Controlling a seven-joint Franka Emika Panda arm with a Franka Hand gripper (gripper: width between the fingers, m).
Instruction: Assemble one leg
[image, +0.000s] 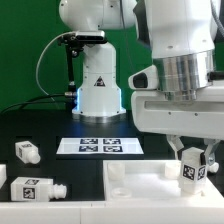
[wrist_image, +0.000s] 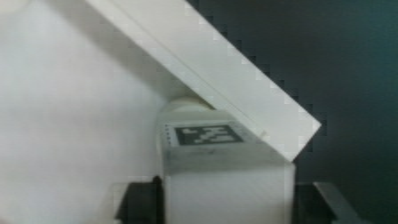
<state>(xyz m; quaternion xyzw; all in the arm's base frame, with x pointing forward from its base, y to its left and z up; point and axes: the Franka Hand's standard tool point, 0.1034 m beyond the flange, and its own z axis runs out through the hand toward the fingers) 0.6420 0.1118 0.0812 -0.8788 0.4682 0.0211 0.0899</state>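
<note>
At the near right of the exterior view, the gripper (image: 192, 166) is closed on a leg (image: 190, 172), its fingers (wrist_image: 139, 203) pressing both sides of the white block. The held leg stands upright over the large white slab (image: 135, 190), its peg against the slab's raised corner. A black-and-white tag faces the wrist camera; no writing is readable. Two more legs (image: 34, 187) (image: 26, 151) lie at the near left. Farther back lies the marker board (image: 100, 146).
</note>
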